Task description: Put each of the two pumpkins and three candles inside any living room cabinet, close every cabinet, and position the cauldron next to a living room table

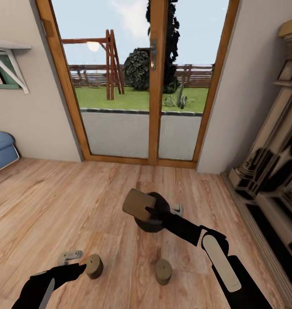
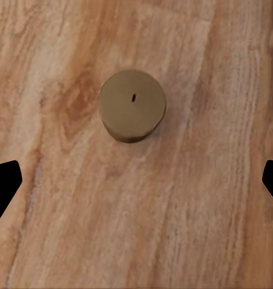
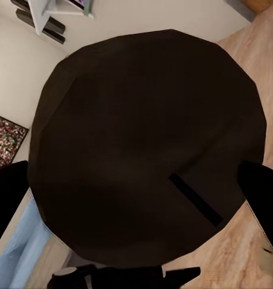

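A robot looks down at a light brown wooden plank floor [image 1: 56,206] in front of a tall glass door with an orange-brown wooden frame [image 1: 153,86]; grass, a wooden swing frame and a fence lie outside.

Its right arm reaches forward at the centre of the head view. The right tool [image 1: 152,214] holds a short tan candle [image 1: 138,204] tilted on its side above the floor; in the right wrist view the candle's dark round end with a thin wick line [image 3: 148,144] sits between the two black fingertips [image 3: 263,198], which pinch it from either side.

Two more short brownish cylinder candles stand upright on the floor. One [image 1: 94,266] is just beside the left tool [image 1: 75,262] at the lower left; the left wrist view looks straight down on it [image 2: 132,105], with the black fingertips [image 2: 3,180] spread wide and apart from it. The other candle [image 1: 163,271] stands near it, to the right.

A pale carved fireplace surround [image 1: 270,171] stands along the right wall, and a blue cushioned seat [image 1: 2,150] shows at the left edge.
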`<state>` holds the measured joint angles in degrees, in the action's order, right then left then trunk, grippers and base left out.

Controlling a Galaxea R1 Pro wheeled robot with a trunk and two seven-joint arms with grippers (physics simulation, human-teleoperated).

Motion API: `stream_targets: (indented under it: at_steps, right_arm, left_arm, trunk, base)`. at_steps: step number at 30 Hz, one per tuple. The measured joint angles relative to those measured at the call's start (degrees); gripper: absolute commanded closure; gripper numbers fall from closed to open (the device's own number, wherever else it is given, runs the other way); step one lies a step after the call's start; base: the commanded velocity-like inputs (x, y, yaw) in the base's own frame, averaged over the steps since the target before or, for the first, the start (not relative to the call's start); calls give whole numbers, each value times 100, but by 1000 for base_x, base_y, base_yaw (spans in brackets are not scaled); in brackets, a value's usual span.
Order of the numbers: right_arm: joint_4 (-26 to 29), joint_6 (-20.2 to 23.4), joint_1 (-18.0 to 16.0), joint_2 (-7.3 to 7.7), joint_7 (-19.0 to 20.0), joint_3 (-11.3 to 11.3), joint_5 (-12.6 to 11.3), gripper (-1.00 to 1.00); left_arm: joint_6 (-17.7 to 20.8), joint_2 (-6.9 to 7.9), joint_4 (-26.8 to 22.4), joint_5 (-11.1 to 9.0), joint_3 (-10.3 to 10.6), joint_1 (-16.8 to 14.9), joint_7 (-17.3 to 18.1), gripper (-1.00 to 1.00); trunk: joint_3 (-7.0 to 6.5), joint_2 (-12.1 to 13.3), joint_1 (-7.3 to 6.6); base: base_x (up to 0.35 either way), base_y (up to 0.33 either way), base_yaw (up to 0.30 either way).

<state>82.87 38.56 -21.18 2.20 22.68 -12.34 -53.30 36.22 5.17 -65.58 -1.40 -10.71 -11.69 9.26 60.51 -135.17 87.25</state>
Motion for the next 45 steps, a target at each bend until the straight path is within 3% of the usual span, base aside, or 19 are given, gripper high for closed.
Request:
stream_targets:
  at_steps: [21,26,45]
  right_arm:
    - [0,0,0,0,-6,2,4,100]
    - [-9,-9,0,0,-19,0,9,100]
    - [-17,-15,0,0,-38,3,-6,100]
  left_arm:
    - [-34,2,-21,17,1,0,-6,-100]
    - [-36,2,-17,14,2,0,7,-100]
    - [-39,24,-16,4,-1,0,9,-100]
  trunk:
    - [303,-801,439]
    - [384,-814,455]
    - [363,-814,455]
  base:
    - [0,0,-92]
    - [0,0,-190]
    - [57,69,-36]
